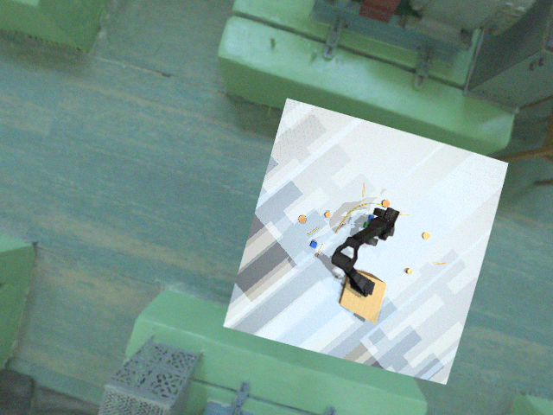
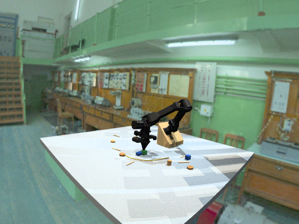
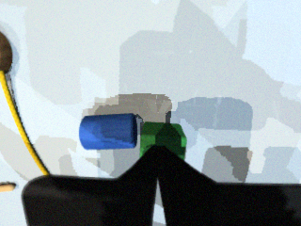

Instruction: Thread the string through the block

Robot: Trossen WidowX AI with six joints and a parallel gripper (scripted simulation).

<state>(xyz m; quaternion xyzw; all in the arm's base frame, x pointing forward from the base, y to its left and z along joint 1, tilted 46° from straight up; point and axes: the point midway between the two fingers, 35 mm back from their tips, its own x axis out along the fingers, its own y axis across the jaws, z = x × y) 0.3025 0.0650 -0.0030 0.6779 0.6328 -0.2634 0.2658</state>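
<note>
A round wooden button [image 1: 385,203] [image 2: 122,154] [image 3: 4,52] lies on the table. A yellow string [image 1: 357,208] [image 2: 142,160] [image 3: 19,127] curves from it to a thin wooden stick [image 1: 340,226] [image 2: 165,158], which lies flat. A large sloped wooden block [image 1: 376,308] [image 2: 163,138] stands under the arm's base; no hole can be made out in it. My gripper [image 2: 144,150] [image 3: 157,152] points down and is shut and empty, its tips at a small green block [image 1: 365,224] [image 2: 144,152] [image 3: 176,137], away from the string's stick.
A blue cylinder [image 1: 371,218] [image 2: 138,153] [image 3: 108,132] lies beside the green block. A blue cube [image 1: 313,244] [image 2: 188,157], loose sticks [image 1: 313,231] [image 1: 363,189] [image 2: 130,163] [image 3: 7,186], a wooden cylinder [image 1: 327,214] [image 2: 169,162] and other round wooden pieces [image 1: 301,219] [image 1: 426,235] lie around.
</note>
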